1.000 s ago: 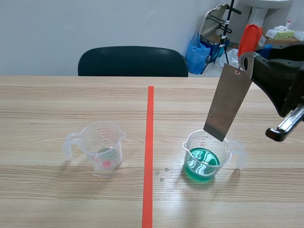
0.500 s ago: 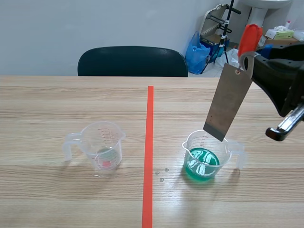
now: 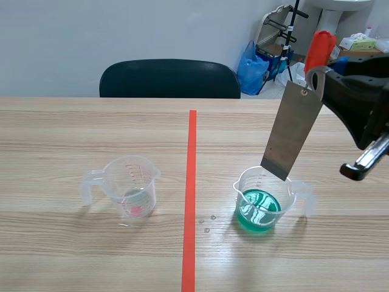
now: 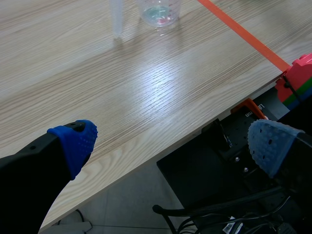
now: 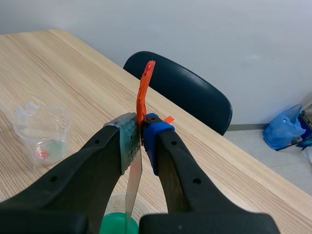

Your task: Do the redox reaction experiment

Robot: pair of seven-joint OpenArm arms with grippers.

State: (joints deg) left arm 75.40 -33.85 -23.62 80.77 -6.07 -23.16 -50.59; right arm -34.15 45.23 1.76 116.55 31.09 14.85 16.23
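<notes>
A scraper with a grey metal blade (image 3: 292,131) and an orange-red handle (image 5: 143,92) hangs blade-down, and my right gripper (image 5: 141,141) is shut on it where handle meets blade. Its lower edge sits at the rim of a clear beaker of green liquid (image 3: 261,204), above the liquid, right of the tape line. A second clear beaker (image 3: 129,187) with red markings and a little residue stands left of the line; it also lies far ahead of my left gripper (image 4: 170,141). That gripper is open, holds nothing, and hovers over the table's near edge.
A few small droplets (image 3: 206,222) lie on the wood beside the orange-red tape line (image 3: 191,182). A dark chair (image 3: 170,78) stands at the far side, with a blue bag (image 3: 252,67) and clutter behind. Black gear (image 4: 229,161) sits below the near edge.
</notes>
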